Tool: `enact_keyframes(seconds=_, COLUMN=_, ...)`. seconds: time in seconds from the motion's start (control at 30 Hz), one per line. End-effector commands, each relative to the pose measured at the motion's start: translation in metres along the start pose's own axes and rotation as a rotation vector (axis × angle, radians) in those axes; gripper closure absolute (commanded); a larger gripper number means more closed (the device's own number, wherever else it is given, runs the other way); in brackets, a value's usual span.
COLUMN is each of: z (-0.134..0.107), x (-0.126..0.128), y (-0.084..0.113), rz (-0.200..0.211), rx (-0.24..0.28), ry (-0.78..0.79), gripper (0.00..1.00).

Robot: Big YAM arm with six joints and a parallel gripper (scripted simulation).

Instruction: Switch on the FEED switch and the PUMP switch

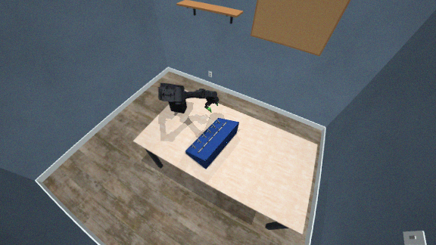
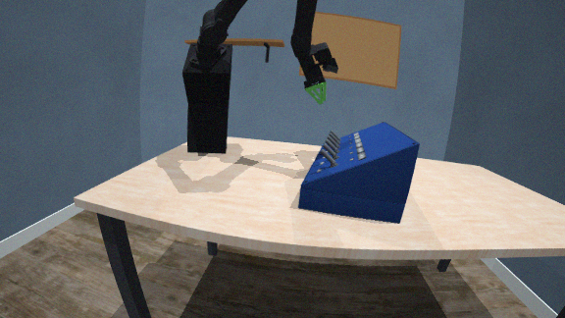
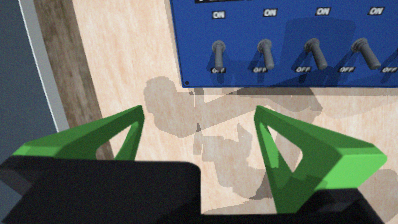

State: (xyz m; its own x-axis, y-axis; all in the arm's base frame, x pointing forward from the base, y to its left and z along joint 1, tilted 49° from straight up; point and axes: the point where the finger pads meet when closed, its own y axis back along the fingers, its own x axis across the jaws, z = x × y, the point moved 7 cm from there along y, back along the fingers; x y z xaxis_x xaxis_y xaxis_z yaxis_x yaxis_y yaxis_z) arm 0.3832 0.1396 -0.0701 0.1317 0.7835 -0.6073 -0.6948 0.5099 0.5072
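Table (image 2: 235,206) | console (image 2: 363,182) — levers at OFF | gripper (image 2: 317,93) — spread, empty, above

The setting is a small, plain room fitted out as a test or lab space. Blue-grey walls (image 1: 94,45) enclose a worn wood-plank floor (image 1: 113,204) edged by a pale skirting strip. A light wooden counter (image 2: 235,206) on dark legs stands in the middle, bearing a black robot arm base (image 2: 207,105) and a sloped blue switch console (image 2: 365,177). On the wall hang a cork-coloured board (image 2: 360,49) and a narrow wooden shelf (image 1: 210,7) on dark brackets, with a small white wall socket (image 1: 210,73) low down.
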Motion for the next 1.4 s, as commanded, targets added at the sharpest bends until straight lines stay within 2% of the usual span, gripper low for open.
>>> enact_keyframes(seconds=0.0, z=0.0019, x=0.0028, y=0.0109, rz=-0.043, rx=-0.063, ry=0.079, gripper=0.0)
enact_keyframes(seconds=0.07, z=0.0022, x=-0.0003, y=0.0118, rz=-0.072, rx=-0.071, ry=0.08, gripper=0.0)
enact_keyframes(seconds=0.13, z=0.0064, x=-0.0019, y=0.0107, rz=-0.08, rx=-0.075, ry=0.069, gripper=0.0)
enact_keyframes(seconds=0.37, z=0.0084, x=-0.0017, y=0.0097, rz=-0.079, rx=-0.075, ry=0.064, gripper=0.0)
enact_keyframes(seconds=0.4, z=0.0084, x=-0.0017, y=0.0097, rz=-0.079, rx=-0.076, ry=0.064, gripper=0.3)
enact_keyframes(seconds=1.37, z=0.0084, x=-0.0017, y=0.0097, rz=-0.079, rx=-0.076, ry=0.063, gripper=0.3)
